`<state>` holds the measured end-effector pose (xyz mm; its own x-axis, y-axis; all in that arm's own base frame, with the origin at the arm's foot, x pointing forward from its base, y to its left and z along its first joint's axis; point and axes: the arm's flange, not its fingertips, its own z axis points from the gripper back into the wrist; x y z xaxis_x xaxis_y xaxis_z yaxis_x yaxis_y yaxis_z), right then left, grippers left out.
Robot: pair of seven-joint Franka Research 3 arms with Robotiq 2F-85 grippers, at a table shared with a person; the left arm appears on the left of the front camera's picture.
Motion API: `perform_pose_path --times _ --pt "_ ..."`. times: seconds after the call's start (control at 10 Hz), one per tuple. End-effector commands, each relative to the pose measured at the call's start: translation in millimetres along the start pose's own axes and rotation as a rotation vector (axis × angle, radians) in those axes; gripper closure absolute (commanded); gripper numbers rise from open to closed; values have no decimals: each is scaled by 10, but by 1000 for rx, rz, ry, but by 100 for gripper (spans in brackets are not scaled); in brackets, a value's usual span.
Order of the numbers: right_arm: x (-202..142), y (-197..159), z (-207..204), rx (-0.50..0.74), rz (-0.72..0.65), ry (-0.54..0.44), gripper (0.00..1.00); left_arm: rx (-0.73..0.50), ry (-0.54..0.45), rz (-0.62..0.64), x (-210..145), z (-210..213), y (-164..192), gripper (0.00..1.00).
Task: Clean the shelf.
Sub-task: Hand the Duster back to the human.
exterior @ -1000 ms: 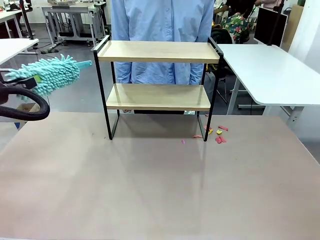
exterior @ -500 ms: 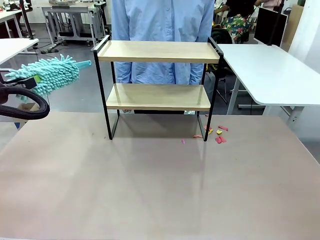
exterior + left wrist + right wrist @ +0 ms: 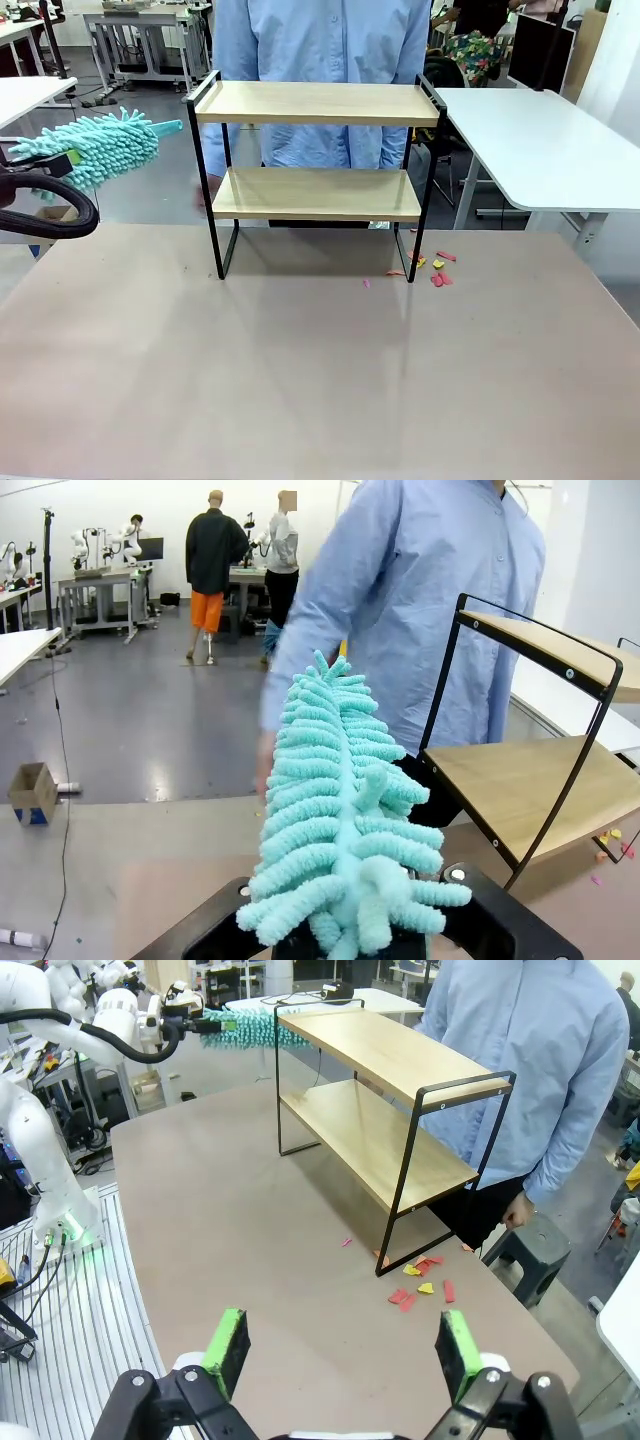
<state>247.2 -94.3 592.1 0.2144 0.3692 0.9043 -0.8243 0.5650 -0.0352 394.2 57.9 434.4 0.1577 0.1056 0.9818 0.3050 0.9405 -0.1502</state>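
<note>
Setting: robotics lab, open-plan hall with grey floor (image 3: 150, 740). White height-adjustable tables (image 3: 545, 150) stand at 2 o'clock of the work tabletop (image 3: 300, 360); benches with further equipment (image 3: 100, 580) line the far wall. A white robot arm (image 3: 110, 1020) on a slotted metal base plate (image 3: 90, 1310) flanks the tabletop.

A: What colour is the shelf (image 3: 315, 150)?
B: Light wood boards in a thin black frame. The duster (image 3: 95, 150) to its left is fluffy turquoise.
A: And beside its right foot?
B: Red, pink and yellow scraps (image 3: 432, 268) on the beige-grey table (image 3: 320, 380). Behind the shelf, the person's shirt (image 3: 325, 40) is plain light blue.
A: The right gripper (image 3: 340, 1352)?
B: Black, green pads.
</note>
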Motion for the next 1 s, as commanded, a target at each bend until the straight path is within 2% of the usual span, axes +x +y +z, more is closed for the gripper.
perform_pose_path --times 0.0,0.7,0.8,0.9 --pt "2 -4 10 1 10 -2 0 -3 -2 3 52 27 5 82" --pt "2 -4 10 1 10 -2 0 -3 -2 3 52 27 5 82" --pt "2 -4 10 1 10 -2 0 -1 0 0 4 -2 -7 24" --pt "2 -4 10 1 10 -2 0 -29 8 10 92 53 -41 25"
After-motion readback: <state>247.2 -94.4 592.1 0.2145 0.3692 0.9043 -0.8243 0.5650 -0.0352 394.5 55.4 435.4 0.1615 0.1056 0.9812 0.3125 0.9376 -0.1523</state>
